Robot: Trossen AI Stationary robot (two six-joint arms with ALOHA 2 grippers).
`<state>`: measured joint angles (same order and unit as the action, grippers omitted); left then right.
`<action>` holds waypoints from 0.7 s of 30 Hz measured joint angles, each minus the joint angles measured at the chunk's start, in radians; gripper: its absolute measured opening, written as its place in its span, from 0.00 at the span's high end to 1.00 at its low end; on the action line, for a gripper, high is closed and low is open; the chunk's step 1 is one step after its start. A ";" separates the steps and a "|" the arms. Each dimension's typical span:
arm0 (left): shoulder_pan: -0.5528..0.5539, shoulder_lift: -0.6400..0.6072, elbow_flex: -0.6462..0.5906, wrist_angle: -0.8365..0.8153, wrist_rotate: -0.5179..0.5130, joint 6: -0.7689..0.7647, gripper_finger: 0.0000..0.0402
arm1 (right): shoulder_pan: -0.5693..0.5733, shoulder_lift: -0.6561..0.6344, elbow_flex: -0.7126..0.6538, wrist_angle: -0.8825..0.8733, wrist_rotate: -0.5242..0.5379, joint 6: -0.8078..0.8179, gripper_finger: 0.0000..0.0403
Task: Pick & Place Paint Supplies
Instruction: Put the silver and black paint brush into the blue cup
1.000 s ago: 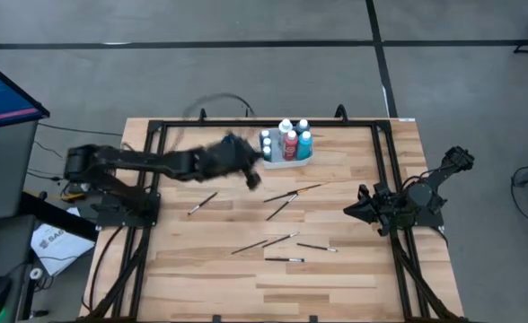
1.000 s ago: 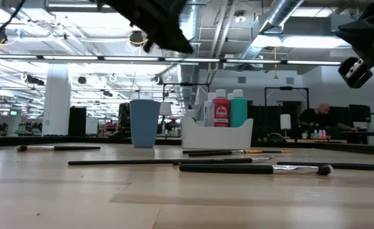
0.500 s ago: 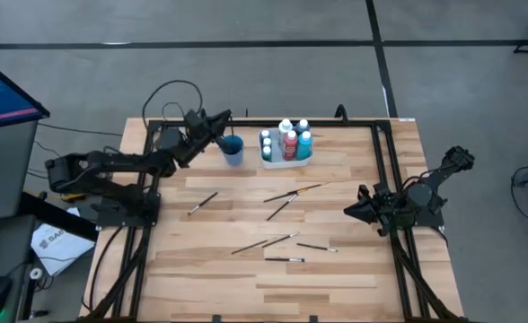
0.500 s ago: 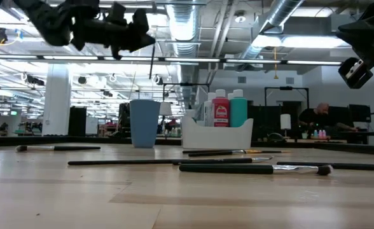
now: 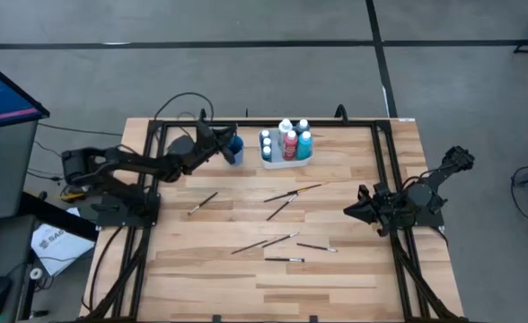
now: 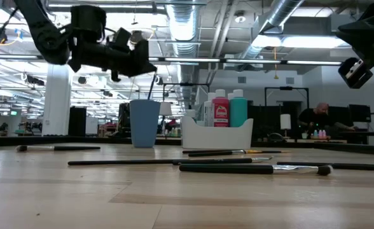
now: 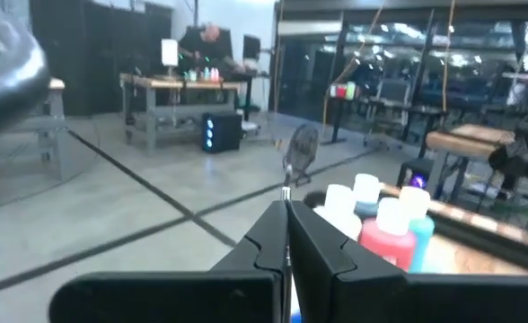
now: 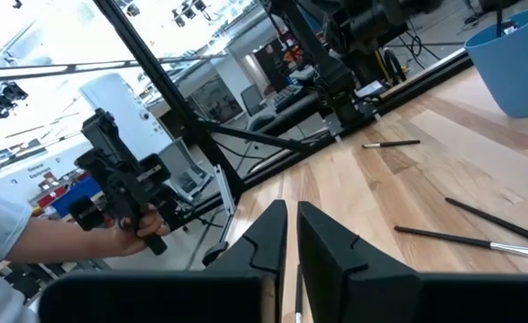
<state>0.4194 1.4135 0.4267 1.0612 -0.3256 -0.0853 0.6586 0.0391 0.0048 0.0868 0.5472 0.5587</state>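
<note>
Jaws, left: the left gripper [image 5: 221, 142] is closed on a thin shaft [image 7: 286, 179], which we judge to be one paintbrush; it hangs just above the blue cup [image 5: 234, 150].
Jaws, right: the right gripper [image 5: 352, 212] is drawn together on nothing and waits well apart from the cup, at the table [image 5: 354, 278] edge.
Change: one second ago the left arm was sweeping in front of the cup, then pulled back; it has now returned over the cup.
Meaning: we judge this to be the drop-in step for one brush.
Paintbrushes on table: seven [image 5: 203, 203], all loose in front of the cup.
Paint bottles: at least five, upright in the white tray [image 5: 282, 162] just beside the cup.
Cup: one.
Tray: one.
</note>
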 joint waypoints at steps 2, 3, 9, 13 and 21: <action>0.000 0.030 0.001 0.030 0.000 -0.001 1.00 | 0.000 0.000 0.000 0.000 0.000 0.000 0.94; 0.000 0.044 0.001 0.041 0.001 -0.001 1.00 | 0.000 0.000 0.000 0.000 0.000 0.000 0.94; -0.003 0.094 0.001 0.045 0.010 -0.004 1.00 | 0.000 0.000 0.000 0.000 0.000 0.000 0.94; -0.003 0.090 0.001 0.045 0.023 0.010 0.99 | 0.000 0.000 0.000 0.000 0.000 0.000 0.94; -0.131 -0.027 0.077 -0.055 0.173 0.038 0.82 | 0.000 0.000 0.000 0.000 0.000 0.000 0.94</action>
<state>0.2888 1.3866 0.5032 1.0058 -0.1528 -0.0473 0.6582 0.0391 0.0051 0.0868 0.5472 0.5584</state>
